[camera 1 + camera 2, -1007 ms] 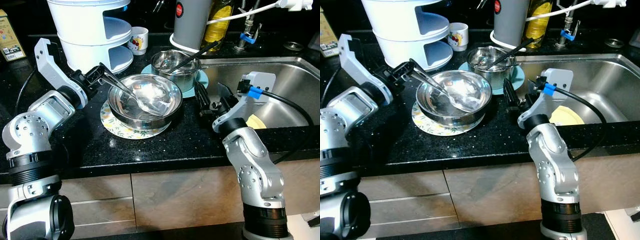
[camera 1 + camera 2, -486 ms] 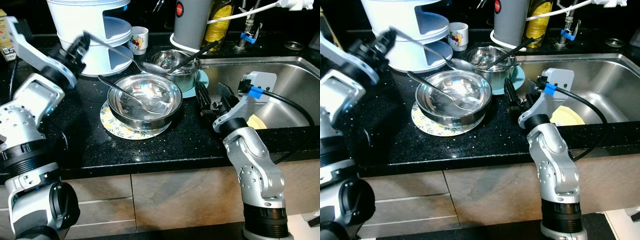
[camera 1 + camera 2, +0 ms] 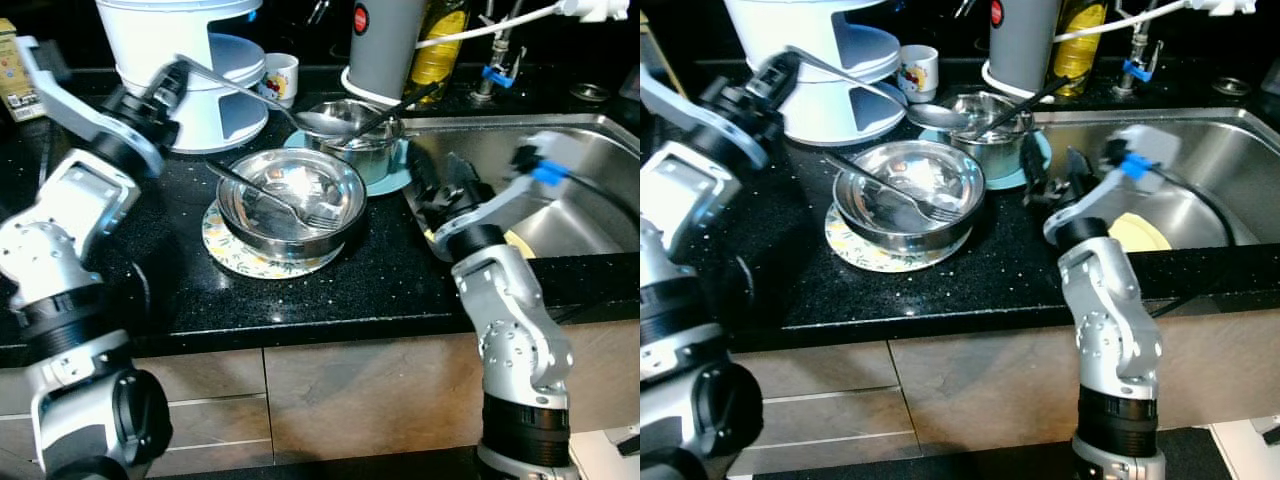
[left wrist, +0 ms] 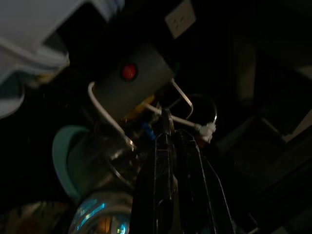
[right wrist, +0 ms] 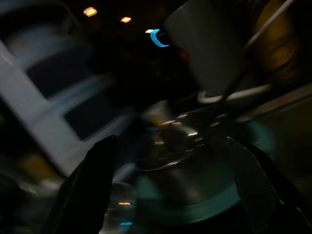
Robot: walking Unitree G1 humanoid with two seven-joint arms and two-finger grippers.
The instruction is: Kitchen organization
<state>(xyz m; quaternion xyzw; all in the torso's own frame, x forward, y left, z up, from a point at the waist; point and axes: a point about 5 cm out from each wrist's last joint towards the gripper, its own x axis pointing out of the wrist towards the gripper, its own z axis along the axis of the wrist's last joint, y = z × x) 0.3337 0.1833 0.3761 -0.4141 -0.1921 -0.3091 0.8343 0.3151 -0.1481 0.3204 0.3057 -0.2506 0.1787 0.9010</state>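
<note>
My left gripper (image 3: 168, 84) is raised beside the white rack and shut on the handle of a metal spoon (image 3: 322, 122). The spoon's bowl hovers at the rim of a small steel bowl (image 3: 365, 150), which sits on a teal plate (image 3: 395, 178) with a black utensil leaning in it. In front of these, a large steel bowl (image 3: 335, 185) rests on a floral plate (image 3: 240, 258) and holds a fork (image 3: 285, 203). My right gripper (image 3: 437, 185) is open and holds nothing. It hangs over the counter by the sink's left rim, blurred.
A white tiered rack (image 3: 185, 60) and a small cup (image 3: 278, 78) stand at the back left. At the back are a grey canister (image 3: 385, 45) and an oil bottle (image 3: 437, 45). The steel sink (image 3: 585, 170) on the right holds a yellow item (image 3: 517, 244).
My left gripper lifted the spoon out of the large bowl and swung it right to the small bowl; the fork stayed. My right wrist swung toward the sink.
</note>
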